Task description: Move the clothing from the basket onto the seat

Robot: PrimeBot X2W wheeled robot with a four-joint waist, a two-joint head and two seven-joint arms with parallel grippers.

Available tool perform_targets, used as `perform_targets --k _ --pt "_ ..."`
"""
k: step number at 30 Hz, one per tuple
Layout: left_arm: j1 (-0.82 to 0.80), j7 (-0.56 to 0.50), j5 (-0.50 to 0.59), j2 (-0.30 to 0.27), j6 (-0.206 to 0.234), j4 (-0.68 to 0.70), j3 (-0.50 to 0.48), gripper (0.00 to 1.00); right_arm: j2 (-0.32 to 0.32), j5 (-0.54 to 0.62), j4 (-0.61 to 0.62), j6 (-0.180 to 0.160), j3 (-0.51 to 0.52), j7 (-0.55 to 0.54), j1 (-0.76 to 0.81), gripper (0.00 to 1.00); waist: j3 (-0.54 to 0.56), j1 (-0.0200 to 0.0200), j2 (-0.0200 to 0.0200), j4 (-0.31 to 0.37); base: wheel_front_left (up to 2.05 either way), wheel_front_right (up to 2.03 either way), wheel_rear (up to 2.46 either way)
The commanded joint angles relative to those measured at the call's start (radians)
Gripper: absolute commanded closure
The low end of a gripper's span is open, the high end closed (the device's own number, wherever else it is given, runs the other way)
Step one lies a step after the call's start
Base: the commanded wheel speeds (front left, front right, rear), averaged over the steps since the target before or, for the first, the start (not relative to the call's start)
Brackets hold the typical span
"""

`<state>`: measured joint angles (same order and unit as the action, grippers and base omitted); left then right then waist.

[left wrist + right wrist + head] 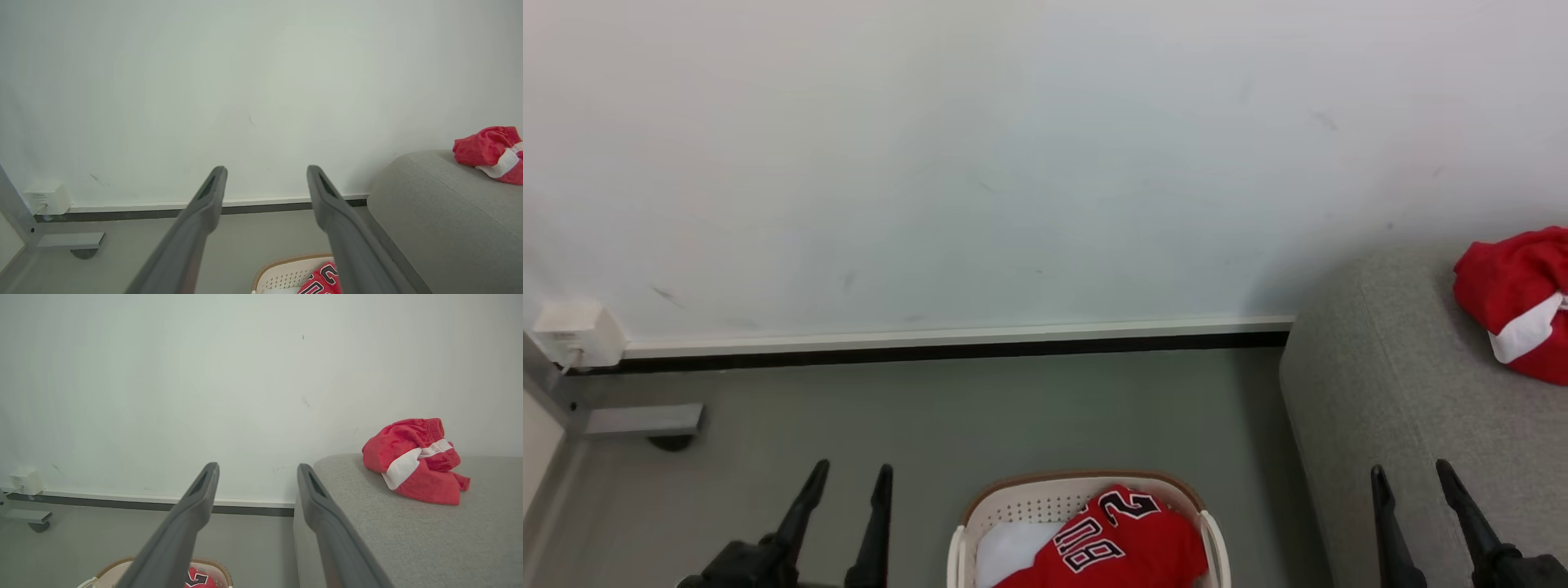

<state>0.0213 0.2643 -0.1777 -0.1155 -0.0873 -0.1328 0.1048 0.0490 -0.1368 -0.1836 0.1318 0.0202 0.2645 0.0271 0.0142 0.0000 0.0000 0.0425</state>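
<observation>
My L fingers (880, 498) and R fingers (1384, 506) were both spread wide, holding nothing. The basket (1013, 492) sat between the two pairs, w/ the red jersey (1127, 543) inside it, next to a white cloth (1009, 551). The seat (1380, 392) was under and ahead of my R fingers. The red shorts (1507, 282) w/ the white stripe lay on it, past the R tips.

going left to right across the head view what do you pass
small white wall box → left gripper, open → oval cream plastic basket holding the red numbered jersey → large grey fabric seat → crumpled red garment with a white stripe, lying on it
</observation>
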Motion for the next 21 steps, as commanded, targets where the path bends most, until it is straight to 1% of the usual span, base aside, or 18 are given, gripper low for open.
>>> perform_targets --k 1,3,5,9,14,18,21 --pt "-0.028 0.000 0.022 -0.002 -0.008 -0.013 0.011 0.00 0.003 0.011 0.011 -0.002 0.009 0.000 -0.018 0.00 -0.031 0.0000 0.0000 0.034 0.00 0.00 0.00" --pt "-0.045 0.000 0.027 -0.004 -0.013 -0.019 0.019 0.00 0.003 0.011 0.017 -0.002 0.009 0.000 -0.029 0.00 -0.052 0.0000 0.0000 0.047 0.00 0.00 0.00" --pt "-0.099 0.000 0.031 -0.012 -0.023 -0.039 0.043 0.00 0.003 0.015 0.034 -0.002 0.014 0.000 -0.056 0.00 -0.103 0.0000 0.0000 0.069 0.00 0.00 0.00" --pt "-0.240 -0.015 0.056 -0.036 -0.035 -0.094 0.121 0.00 0.002 0.010 0.074 -0.002 0.023 0.000 -0.127 0.00 -0.238 0.0000 0.0000 0.112 0.00 0.00 0.00" --pt "-0.421 -0.100 0.083 -0.085 -0.043 -0.167 0.249 0.00 0.002 -0.019 0.136 -0.002 0.031 0.000 -0.233 0.00 -0.413 0.0000 0.0000 0.159 0.00 0.00 0.00" --pt "-0.546 -0.176 0.061 -0.139 -0.043 -0.214 0.381 0.00 0.002 -0.055 0.183 -0.002 0.030 0.000 -0.310 0.00 -0.548 0.0000 0.0000 0.188 0.00 0.00 0.00" --pt "-0.628 -0.225 0.048 -0.174 -0.041 -0.244 0.453 0.00 0.001 -0.081 0.207 -0.002 0.025 0.000 -0.362 0.00 -0.638 0.0000 0.0000 0.205 0.00 0.00 0.00"
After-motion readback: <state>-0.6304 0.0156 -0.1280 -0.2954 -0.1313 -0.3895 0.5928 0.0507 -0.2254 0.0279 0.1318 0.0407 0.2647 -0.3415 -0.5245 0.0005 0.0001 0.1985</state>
